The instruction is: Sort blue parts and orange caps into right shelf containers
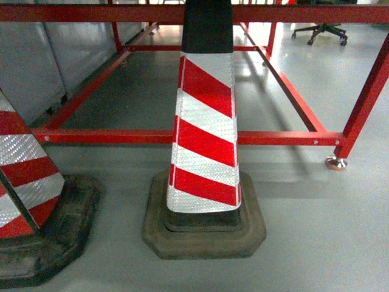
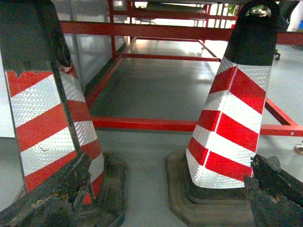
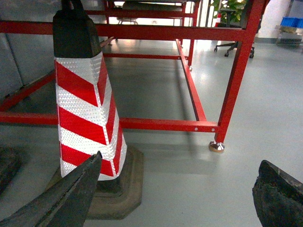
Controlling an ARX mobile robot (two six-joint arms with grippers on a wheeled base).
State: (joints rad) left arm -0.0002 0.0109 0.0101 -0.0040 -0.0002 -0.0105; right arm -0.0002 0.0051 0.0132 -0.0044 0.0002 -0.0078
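Both my claws hang spread and empty, low before a striped traffic cone [image 1: 205, 140] and red frame [image 1: 182, 136]; no crates or parts visible yet.

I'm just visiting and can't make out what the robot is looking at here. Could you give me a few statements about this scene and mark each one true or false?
1. Two striped cones stand on the floor: a middle cone and a left cone. True.
2. The cones are striped blue and yellow. False: they are red and white, with dark bases.
3. A red metal frame runs behind the cones. True.
4. The left gripper holds an orange cap. False: its fingers stand apart with nothing between them.
5. The right gripper is open and empty. True.
6. The middle cone lies tipped on its side. False: it stands upright on its base.
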